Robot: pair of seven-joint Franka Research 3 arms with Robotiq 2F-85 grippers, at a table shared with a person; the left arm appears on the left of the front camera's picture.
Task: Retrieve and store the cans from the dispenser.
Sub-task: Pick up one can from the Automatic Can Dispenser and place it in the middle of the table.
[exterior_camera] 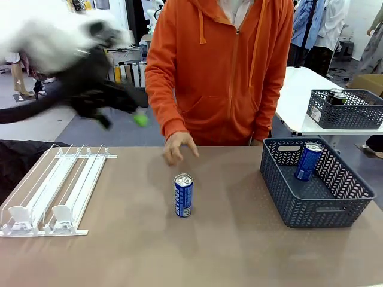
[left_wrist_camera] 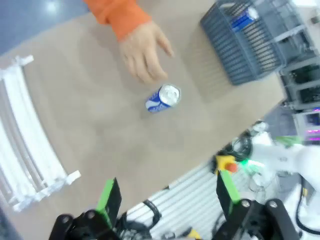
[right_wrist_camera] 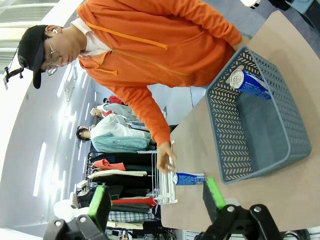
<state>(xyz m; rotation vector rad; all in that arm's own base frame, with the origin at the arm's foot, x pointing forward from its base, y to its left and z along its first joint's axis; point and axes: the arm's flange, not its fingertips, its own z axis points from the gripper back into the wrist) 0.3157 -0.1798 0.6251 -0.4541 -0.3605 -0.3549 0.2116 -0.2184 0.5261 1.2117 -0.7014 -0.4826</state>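
Both tools, left (left_wrist_camera: 167, 197) and right (right_wrist_camera: 156, 200), gaped empty above the table (exterior_camera: 239, 239), a can (exterior_camera: 184, 195) upright mid-table.

We count two blue cans (exterior_camera: 184, 195), one dispenser (exterior_camera: 54, 188), one basket (exterior_camera: 314, 206), one person's hand (exterior_camera: 178, 147) and two grippers (left_wrist_camera: 167, 197) at the table (exterior_camera: 197, 251).

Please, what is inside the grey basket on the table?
One blue can leans against the far wall of the basket. The near wall hides part of the floor, so anything low behind it cannot be seen.
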